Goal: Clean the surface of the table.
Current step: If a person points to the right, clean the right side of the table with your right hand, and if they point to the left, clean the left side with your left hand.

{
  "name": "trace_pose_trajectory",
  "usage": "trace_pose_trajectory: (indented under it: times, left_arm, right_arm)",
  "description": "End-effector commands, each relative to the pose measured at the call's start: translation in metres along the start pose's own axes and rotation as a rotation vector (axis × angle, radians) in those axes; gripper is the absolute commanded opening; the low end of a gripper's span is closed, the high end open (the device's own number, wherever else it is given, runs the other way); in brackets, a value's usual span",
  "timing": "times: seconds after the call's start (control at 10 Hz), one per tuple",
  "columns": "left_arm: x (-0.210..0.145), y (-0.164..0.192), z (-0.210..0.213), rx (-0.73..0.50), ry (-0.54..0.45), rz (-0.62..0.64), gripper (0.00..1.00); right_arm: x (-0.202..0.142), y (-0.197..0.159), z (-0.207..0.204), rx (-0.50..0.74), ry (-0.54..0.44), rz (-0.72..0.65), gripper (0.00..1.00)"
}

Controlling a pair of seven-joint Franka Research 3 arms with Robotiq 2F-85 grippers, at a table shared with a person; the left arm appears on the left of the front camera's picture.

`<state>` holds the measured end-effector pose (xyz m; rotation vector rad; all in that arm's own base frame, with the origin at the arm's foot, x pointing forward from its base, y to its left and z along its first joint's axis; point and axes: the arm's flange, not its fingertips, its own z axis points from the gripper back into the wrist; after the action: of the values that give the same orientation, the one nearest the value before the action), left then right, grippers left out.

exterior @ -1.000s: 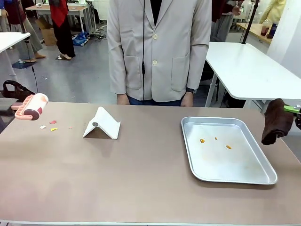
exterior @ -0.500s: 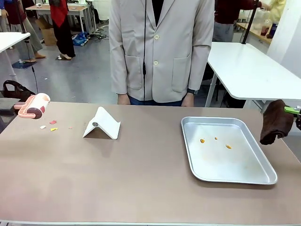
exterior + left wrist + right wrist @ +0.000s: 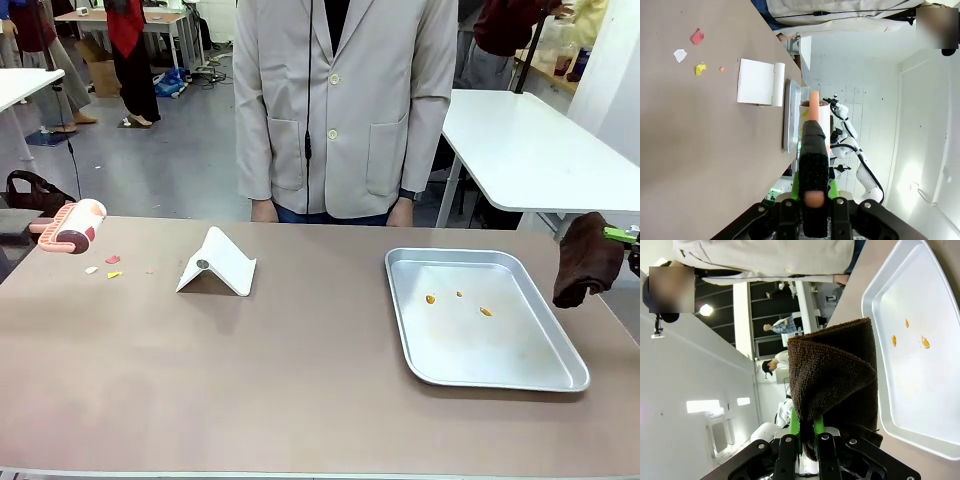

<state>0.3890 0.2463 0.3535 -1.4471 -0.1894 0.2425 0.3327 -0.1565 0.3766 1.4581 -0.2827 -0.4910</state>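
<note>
The brownish table (image 3: 300,370) carries a few small paper scraps (image 3: 106,266) near its far left corner. In the left wrist view they lie scattered as red, white and yellow scraps (image 3: 695,50). My left gripper (image 3: 814,186) is shut on the dark handle of a pink lint roller (image 3: 70,226), which hangs just above the table's left edge, short of the scraps. At the right edge my right gripper (image 3: 622,236) is shut on a folded brown cloth (image 3: 587,259). In its wrist view the cloth (image 3: 835,370) rises from the green pads (image 3: 796,426) beside the tray.
A white folded-card stand (image 3: 218,263) sits left of centre at the back. A silver metal tray (image 3: 545,370) with three orange crumbs (image 3: 458,298) lies at the right. A person in a beige jacket (image 3: 345,100) stands at the far edge, with white tables behind.
The lint roller has barely moved at the left edge. The cloth has barely moved. The person has shifted a bit to the right.
</note>
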Motion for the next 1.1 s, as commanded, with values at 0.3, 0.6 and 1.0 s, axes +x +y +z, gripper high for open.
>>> trace_pose_trajectory:
  times: [0.3, 0.6, 1.0]
  left_arm:
    - [-0.0022, -0.0023, 0.0014, -0.01, 0.012, -0.018, 0.0]
    - [-0.0022, -0.0023, 0.0014, -0.01, 0.012, -0.018, 0.0]
    - [-0.0022, -0.0023, 0.0014, -0.01, 0.012, -0.018, 0.0]
  right_arm:
    - [-0.0018, 0.003, -0.0004, 0.009, 0.01, 0.0, 0.0]
    - [-0.0018, 0.003, -0.0004, 0.009, 0.01, 0.0, 0.0]
    - [-0.0018, 0.003, -0.0004, 0.009, 0.01, 0.0, 0.0]
